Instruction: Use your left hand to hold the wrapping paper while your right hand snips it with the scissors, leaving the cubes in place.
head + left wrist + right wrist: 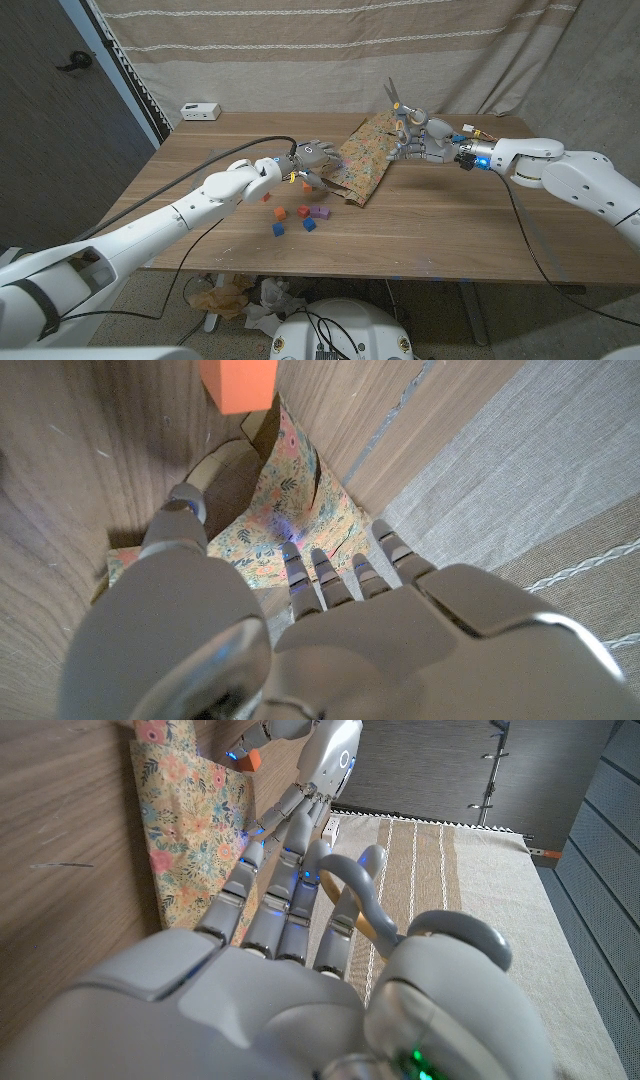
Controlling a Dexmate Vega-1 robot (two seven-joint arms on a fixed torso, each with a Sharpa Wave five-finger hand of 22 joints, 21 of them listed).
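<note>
The floral wrapping paper (pixel 366 158) lies at the table's middle, tilted toward the back right. My left hand (pixel 312 158) rests open on its near left corner; in the left wrist view the fingers (pixel 330 575) and thumb of my left hand (pixel 300 645) lie on the curled paper (pixel 290 490). My right hand (pixel 425 138) is at the paper's far right edge and grips the scissors (pixel 393 98), blades pointing up. The scissors' grey handle loops (pixel 352 875) sit in my right hand (pixel 270 990). Several small cubes, among them a purple cube (pixel 319 212) and a blue cube (pixel 278 229), lie just in front of the paper.
A white box (pixel 200 110) stands at the table's back left corner. An orange cube (pixel 238 382) lies close beside my left hand. A black cable runs along the left arm across the table (pixel 200 160). A curtain hangs behind the table.
</note>
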